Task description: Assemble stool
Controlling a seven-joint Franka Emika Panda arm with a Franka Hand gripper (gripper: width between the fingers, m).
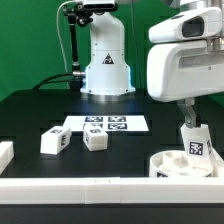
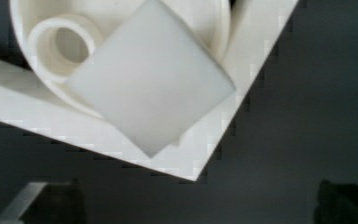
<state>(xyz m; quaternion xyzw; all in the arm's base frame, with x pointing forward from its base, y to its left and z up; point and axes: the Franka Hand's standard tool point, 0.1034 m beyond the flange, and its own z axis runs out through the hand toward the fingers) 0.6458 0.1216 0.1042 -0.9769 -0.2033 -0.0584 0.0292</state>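
Tool (image 1: 186, 116) is spread wide and pinches nothing; in the wrist view both fingertips (image 2: 43, 197) stand far apart over the dark counter (image 1: 30, 110). Right under the tool sits the seat disc (image 1: 172, 163), pushed into the corner of the border rail (image 1: 100, 190). An upright leg (image 1: 196, 143) stands in the disc just below the fingertips, untouched. Can't tell if that leg is fully home in its socket. Likely step: drop onto this leg and twist it in. To do it well:
- centre the tool over the leg;
- turn the wrist, since the leg looks cornerwise to the fingers, so the pads meet flat faces;
- grip low so the leg doesn't tip;
- keep the disc against the rail corner while turning.

A loose leg (image 1: 55, 142) and a second loose leg (image 1: 95, 140) lie well away from the tool, beside the marker board (image 1: 105, 124).
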